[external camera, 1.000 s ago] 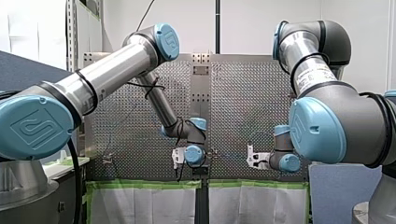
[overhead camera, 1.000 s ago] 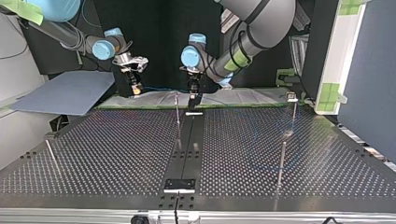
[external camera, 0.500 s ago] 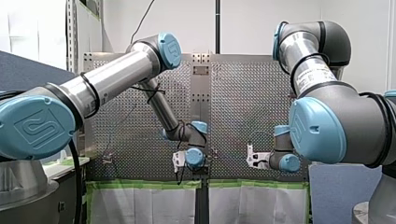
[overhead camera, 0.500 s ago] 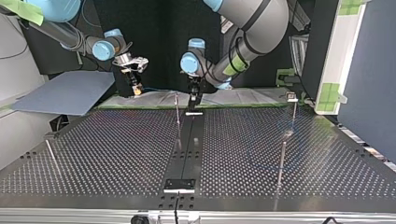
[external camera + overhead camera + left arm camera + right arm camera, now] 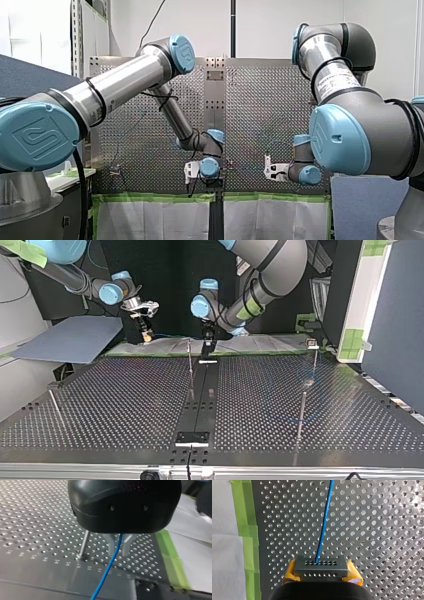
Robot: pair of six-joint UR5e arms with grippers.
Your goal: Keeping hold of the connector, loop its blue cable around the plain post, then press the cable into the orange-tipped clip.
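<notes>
Meanwhile my right claw (image 5: 320,563) pinched the grey connector (image 5: 321,570), while the blue cable (image 5: 107,571) ran past my left claw (image 5: 117,551), whose grip I couldn't tell.

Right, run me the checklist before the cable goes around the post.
1. Hold on the connector: ok, my right gripper is shut on it between its yellow pads.
2. The blue cable leaves the connector straight, with no kink: ok.
3. The cable passes through my left gripper: ok. How firmly it is held: cannot tell.
4. The plain post is in sight beside my left gripper: ok.
5. Loop around the post: not ok, the cable runs apart from it.
6. The orange-tipped clip is located: cannot tell, no view shows it clearly.
</notes>
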